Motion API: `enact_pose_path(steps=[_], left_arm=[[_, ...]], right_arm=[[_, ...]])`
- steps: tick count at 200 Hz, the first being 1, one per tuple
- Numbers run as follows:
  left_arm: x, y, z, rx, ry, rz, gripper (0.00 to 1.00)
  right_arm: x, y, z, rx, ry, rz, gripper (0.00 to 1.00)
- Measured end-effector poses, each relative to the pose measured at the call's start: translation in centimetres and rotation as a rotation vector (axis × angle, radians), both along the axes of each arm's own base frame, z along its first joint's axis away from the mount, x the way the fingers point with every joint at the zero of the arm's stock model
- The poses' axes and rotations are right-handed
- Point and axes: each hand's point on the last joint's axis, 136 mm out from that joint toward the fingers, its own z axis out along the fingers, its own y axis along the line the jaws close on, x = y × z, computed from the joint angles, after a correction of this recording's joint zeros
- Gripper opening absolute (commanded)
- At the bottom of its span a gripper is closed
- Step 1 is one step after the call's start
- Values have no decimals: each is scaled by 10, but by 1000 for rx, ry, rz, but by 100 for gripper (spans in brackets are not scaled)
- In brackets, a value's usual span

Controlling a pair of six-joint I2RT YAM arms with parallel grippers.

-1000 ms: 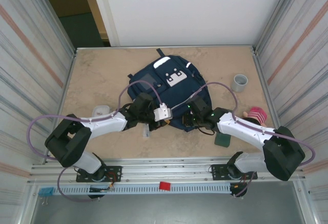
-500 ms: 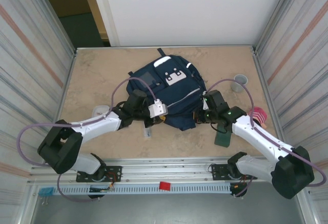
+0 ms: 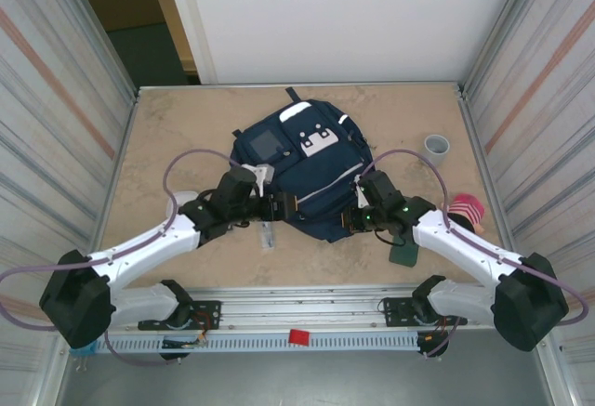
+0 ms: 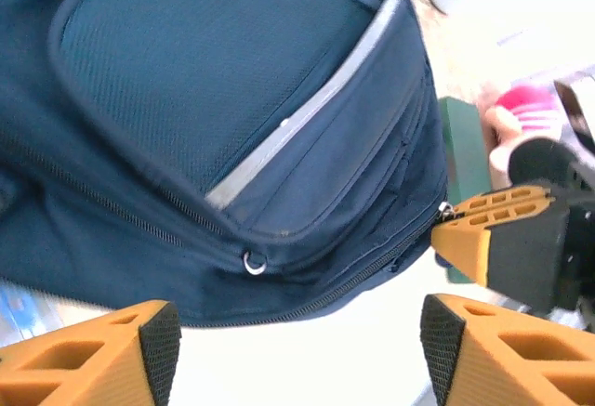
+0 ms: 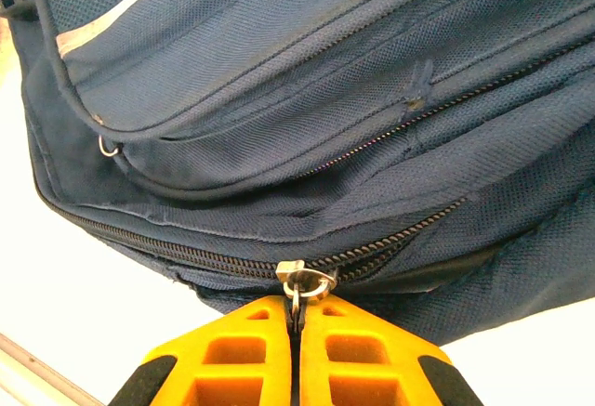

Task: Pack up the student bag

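Beige tabletop (image 3: 167,137) between corrugated metal walls; the student bag (image 3: 307,160) lies flat at its centre, front face up, much where it lay a second ago.

Changes you should note:
- Left arm has stretched out long and low. Its elbow has dropped toward the near-left corner, and its wrist now sits at the bag's near-left edge.
- Right arm has swung its forearm back in from the half-second mark, returning to the bag's near-right edge.

Pose now:
- Left gripper (image 4: 297,355): jaws stand wide apart with nothing between them, just off the bag's lower zippered edge, not touching the fabric.
- Right gripper (image 5: 296,332): fingers pressed together, pinching the zipper pull (image 5: 299,285) on the bag's side seam. You can see its orange finger from the left wrist view too, at the same zipper.

Off to the right: grey cup (image 3: 434,149), pink object (image 3: 467,209), dark green case (image 3: 405,254) just beside the right forearm.
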Motion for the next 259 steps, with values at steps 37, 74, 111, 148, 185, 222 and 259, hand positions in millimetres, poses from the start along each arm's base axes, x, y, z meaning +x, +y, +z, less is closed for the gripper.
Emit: enact_pose_path(steps=[37, 74, 111, 148, 185, 222, 259], left_arm=[[-15, -6, -30, -114, 254, 178, 72], [-12, -15, -46, -189, 365, 272, 68], [-6, -26, -67, -217, 429, 319, 66], [-9, -41, -85, -223, 464, 323, 29], [0, -39, -88, -185, 454, 323, 0], [28, -20, -72, -72, 407, 263, 0], [49, 18, -69, 39, 367, 234, 0]], right_arm=[[0, 3, -1, -3, -9, 9, 0], [0, 4, -1, -4, -9, 12, 0], [-1, 7, 0, 1, -13, 21, 0], [-2, 9, 0, 2, -15, 28, 0], [-5, 10, 3, 6, -22, 36, 0], [-12, 25, 6, 40, -49, 50, 0], [-18, 65, 6, 91, -73, 94, 0]])
